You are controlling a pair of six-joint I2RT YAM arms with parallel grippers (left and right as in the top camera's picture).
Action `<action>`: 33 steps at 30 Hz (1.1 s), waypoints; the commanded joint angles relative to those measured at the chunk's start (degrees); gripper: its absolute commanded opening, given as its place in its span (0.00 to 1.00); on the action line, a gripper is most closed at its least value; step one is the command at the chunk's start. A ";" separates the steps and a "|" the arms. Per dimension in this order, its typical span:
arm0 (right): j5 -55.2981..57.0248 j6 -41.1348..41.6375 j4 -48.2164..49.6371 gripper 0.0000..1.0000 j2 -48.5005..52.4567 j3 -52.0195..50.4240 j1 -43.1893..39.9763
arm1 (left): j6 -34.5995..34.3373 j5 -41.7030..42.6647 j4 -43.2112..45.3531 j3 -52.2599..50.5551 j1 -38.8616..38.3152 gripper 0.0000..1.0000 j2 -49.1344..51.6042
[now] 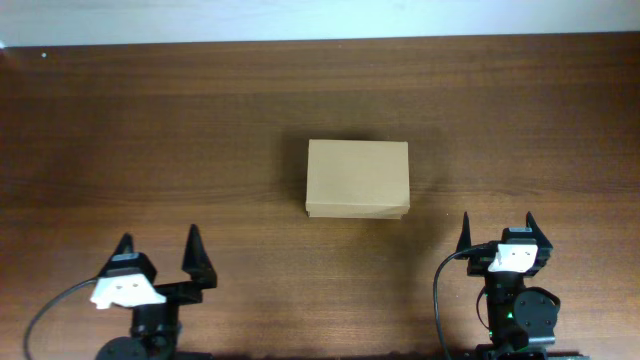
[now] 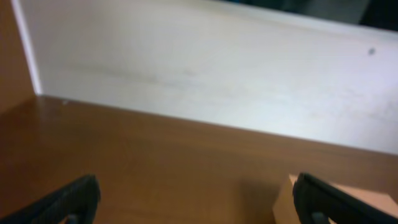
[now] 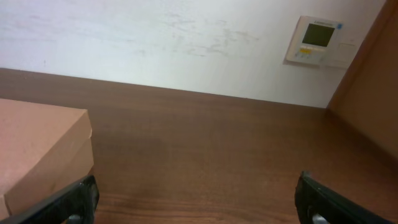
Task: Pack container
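Your cardboard box (image 1: 357, 178) sits closed mid-counter (image 1: 150, 120). Your left pincer (image 1: 159, 237) and right pincer (image 1: 497, 219) both gape wide at the near edge, holding nothing, apart from the box.

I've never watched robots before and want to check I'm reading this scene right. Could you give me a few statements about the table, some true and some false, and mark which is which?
1. The cardboard box on the table has its lid open. False: the lid is shut flat.
2. The left gripper and the right gripper are both open. True.
3. The left gripper holds the cardboard box. False: it is empty and well apart from the box.
4. The cardboard box lies nearer the right gripper than the left gripper. True.
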 commanded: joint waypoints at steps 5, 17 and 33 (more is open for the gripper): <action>-0.11 0.42 -0.61 0.99 -0.26 -0.26 -0.46 | 3.10 9.99 10.25 -9.57 3.08 0.99 -1.84; -0.11 0.42 -0.61 0.99 -0.26 -0.26 -0.46 | 4.39 10.34 14.71 -19.71 4.20 0.99 -1.84; -0.11 0.42 -0.61 0.99 -0.26 -0.26 -0.46 | 4.57 9.92 15.19 -23.06 4.35 0.99 -1.84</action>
